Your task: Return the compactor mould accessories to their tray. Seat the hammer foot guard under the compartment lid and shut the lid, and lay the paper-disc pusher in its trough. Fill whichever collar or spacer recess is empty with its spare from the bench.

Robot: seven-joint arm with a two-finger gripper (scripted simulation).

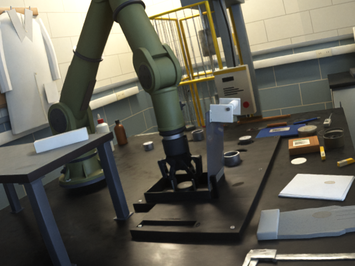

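Note:
Partly hidden by the compartment's black walls, the grey round hammer foot guard [185, 185] sits inside the open compartment [179, 191] at the near end of the black tray [216, 180]. My gripper [182, 180] reaches down into the compartment right over the guard, its fingers open and holding nothing. The compartment lid [215, 147] stands upright on the right side, with a white handle [225, 110] at its top. A white bar, the paper-disc pusher [60, 140], lies on the small side table. The trough [168, 223] is a long slot at the tray's near edge. A grey collar ring [231, 158] sits on the tray.
The side table [43, 157] stands close on the left, its leg beside the tray. Small grey cylinders [148, 145] [198, 134] lie on the bench behind. To the right lie a white pad [316, 186], a cardboard box [303, 144], a disc and tools.

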